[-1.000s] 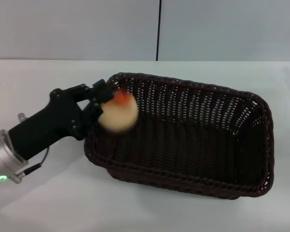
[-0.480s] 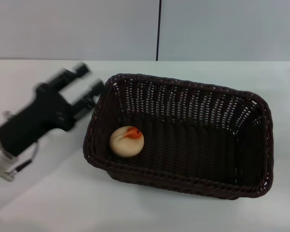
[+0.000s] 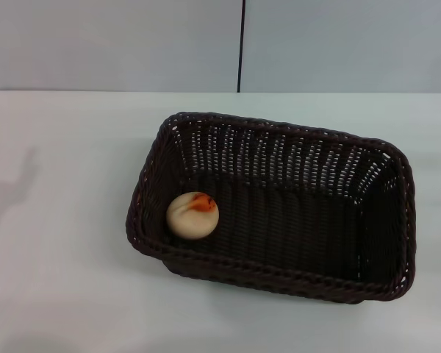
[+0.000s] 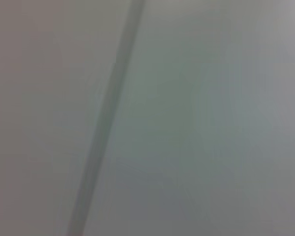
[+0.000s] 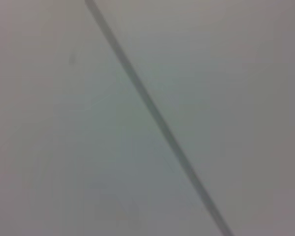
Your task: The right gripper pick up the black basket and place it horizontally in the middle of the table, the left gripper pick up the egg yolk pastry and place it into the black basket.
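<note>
The black basket (image 3: pixel 279 276) lies lengthwise across the middle of the white table (image 3: pixel 66 279) in the head view. The egg yolk pastry (image 3: pixel 192 215) sits inside it on the basket floor, in the near left corner, orange-red top facing up. Neither the left gripper nor the right gripper shows in any view. Both wrist views show only a plain grey surface crossed by a dark line.
A grey wall with a dark vertical seam (image 3: pixel 242 44) stands behind the table's far edge. A faint shadow (image 3: pixel 15 184) lies on the table at the far left.
The left gripper let go of the pastry over the basket's left end, pulled away to the left and left the view. The pastry now rests in the basket.
</note>
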